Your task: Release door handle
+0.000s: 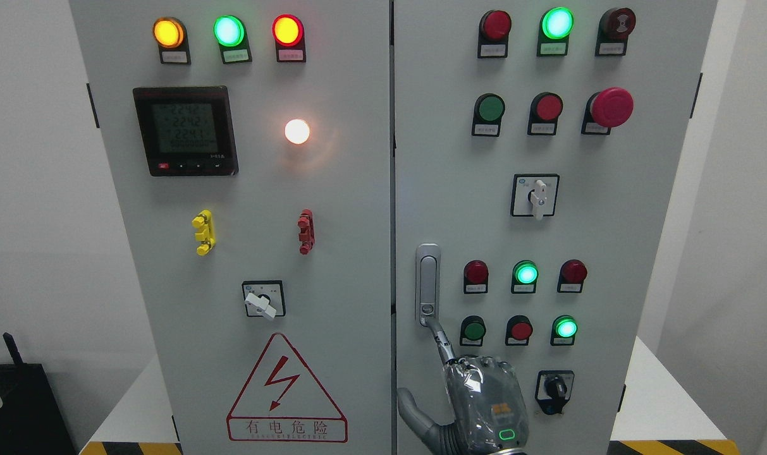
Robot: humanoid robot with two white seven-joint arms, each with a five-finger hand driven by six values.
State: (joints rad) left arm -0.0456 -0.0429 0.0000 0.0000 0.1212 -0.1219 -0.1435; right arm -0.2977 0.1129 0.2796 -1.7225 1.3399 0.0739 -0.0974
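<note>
The silver door handle (427, 283) stands upright on the left edge of the grey cabinet's right door (611, 253). My right hand (418, 360) comes up from the bottom edge just below it. Its index finger (443, 344) is stretched out, and the tip touches the handle's lower end by the lock. The thumb (415, 411) sticks out to the left, away from the handle. Nothing is grasped. The other fingers are hidden behind the back of the hand (484, 395). My left arm does not show.
Both cabinet doors look closed, the seam (392, 189) running between them. Lamps, push buttons, a red mushroom button (611, 107) and rotary switches (535, 196) cover the right door. The left door carries a meter (186, 131) and a warning triangle (286, 392).
</note>
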